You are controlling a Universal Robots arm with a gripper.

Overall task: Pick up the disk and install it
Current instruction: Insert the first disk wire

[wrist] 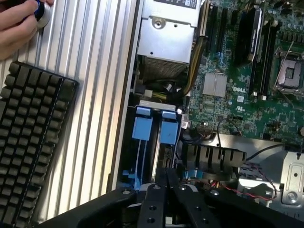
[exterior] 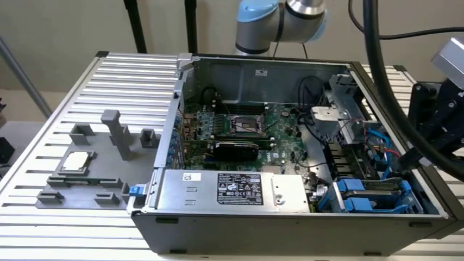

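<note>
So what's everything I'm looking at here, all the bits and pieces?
table: one, silver, slatted
computer case: one, grey, open, on the table
motherboard: one, green, inside the case
power supply box: one, silver with black label, along the case's front wall
disk: apparently one, grey with blue rails, in the drive bay at the exterior view's right
carrier tabs: two, blue, side by side at that bay
fixture: one, grey, on the table at the exterior view's left
CPU chip: one, silver, on the fixture
keyboard: one, black, on the table
hand: one, a person's, near the keyboard
robot arm: one, silver and blue, behind the case
gripper: one, black, over the drive bay
</note>
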